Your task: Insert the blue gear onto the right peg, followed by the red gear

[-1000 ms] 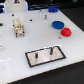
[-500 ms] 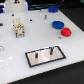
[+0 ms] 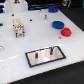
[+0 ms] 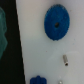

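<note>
The blue gear [image 3: 58, 23] lies flat on the white table toward the exterior view's right, and the wrist view shows it from above as a blue disc [image 4: 56, 22] with a dark middle hole. The smaller red gear [image 3: 66, 32] rests just beside it, nearer the front. Two thin pegs stand on a dark-framed plate [image 3: 31, 56]; the right peg [image 3: 51, 50] is bare. The red gear and the pegs lie outside the wrist view. No gripper fingers show in either view.
A small beige wooden frame [image 3: 19, 27] stands at the exterior view's left. The wrist view holds a small metal pin [image 4: 65, 60], a small blue piece [image 4: 37, 80], a green shape [image 4: 2, 30] and the table's dark edge [image 4: 11, 55].
</note>
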